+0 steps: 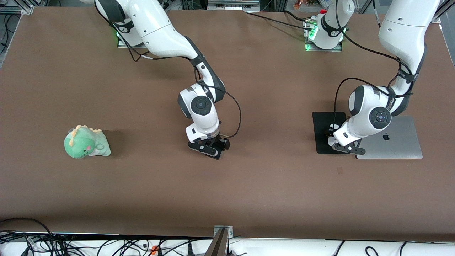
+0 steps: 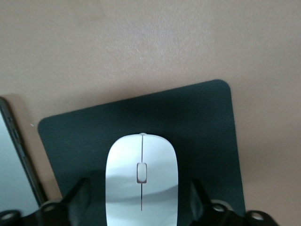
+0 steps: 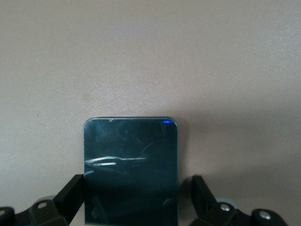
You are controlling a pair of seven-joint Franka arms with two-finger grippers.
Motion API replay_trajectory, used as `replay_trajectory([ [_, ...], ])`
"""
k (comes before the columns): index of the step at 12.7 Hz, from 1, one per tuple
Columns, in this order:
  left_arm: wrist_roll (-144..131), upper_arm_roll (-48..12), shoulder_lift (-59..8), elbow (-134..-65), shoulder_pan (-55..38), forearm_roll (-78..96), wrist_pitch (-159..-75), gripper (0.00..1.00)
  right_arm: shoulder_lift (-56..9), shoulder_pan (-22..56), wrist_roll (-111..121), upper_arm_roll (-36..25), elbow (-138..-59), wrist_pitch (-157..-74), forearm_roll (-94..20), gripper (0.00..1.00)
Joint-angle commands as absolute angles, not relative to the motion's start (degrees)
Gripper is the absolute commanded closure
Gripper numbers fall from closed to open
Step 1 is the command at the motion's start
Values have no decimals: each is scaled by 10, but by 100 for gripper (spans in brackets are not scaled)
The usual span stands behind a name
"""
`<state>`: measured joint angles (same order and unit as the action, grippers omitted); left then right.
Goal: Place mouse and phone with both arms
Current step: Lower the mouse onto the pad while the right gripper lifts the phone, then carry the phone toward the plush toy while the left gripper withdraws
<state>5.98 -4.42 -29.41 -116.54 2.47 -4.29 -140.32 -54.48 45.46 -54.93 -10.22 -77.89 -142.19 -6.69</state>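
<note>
The white mouse [image 2: 141,157] lies on the black mat [image 2: 202,122], which sits beside the laptop toward the left arm's end of the table. My left gripper [image 2: 141,195] is low over the mat [image 1: 321,128] and open, with one finger on each side of the mouse and a gap on both sides. The black phone [image 3: 130,150] lies flat on the brown table near its middle. My right gripper [image 3: 134,195] is open and straddles it, one finger close to its edge, the other apart. In the front view both grippers, the left [image 1: 339,144] and the right [image 1: 213,148], largely hide their objects.
A closed silver laptop [image 1: 391,142] lies next to the mat, partly under the left arm's wrist. A green plush dinosaur [image 1: 87,143] sits toward the right arm's end of the table. Cables run along the table edge nearest the front camera.
</note>
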Motion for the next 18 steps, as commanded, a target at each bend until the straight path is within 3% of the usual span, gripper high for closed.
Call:
replay_trajectory([
  [1,66,-51,-230,-1157,30,-47,-1332,0,-560,461,-564,-108,-764,-1430,-57,15],
  [4,66,-67,-191,-1056,25,-43,-1142,0,-557,460,-554,-108,-764,-1428,-56,47],
  [7,59,-94,-191,-914,23,-43,-966,0,-548,454,-547,-110,-764,-1417,-54,48],
  [11,59,-110,-190,-772,23,-45,-826,0,-503,434,-463,-126,-763,-1328,-58,48],
  [13,57,-97,-159,-748,7,-46,-809,0,-473,404,-389,-126,-764,-1276,-60,47],
  [15,48,-38,-152,-753,-33,-43,-822,0,-445,370,-310,-127,-770,-1227,-61,47],
  [18,29,14,-59,-884,-60,-43,-959,0,-409,325,-214,-126,-794,-1194,-62,47],
])
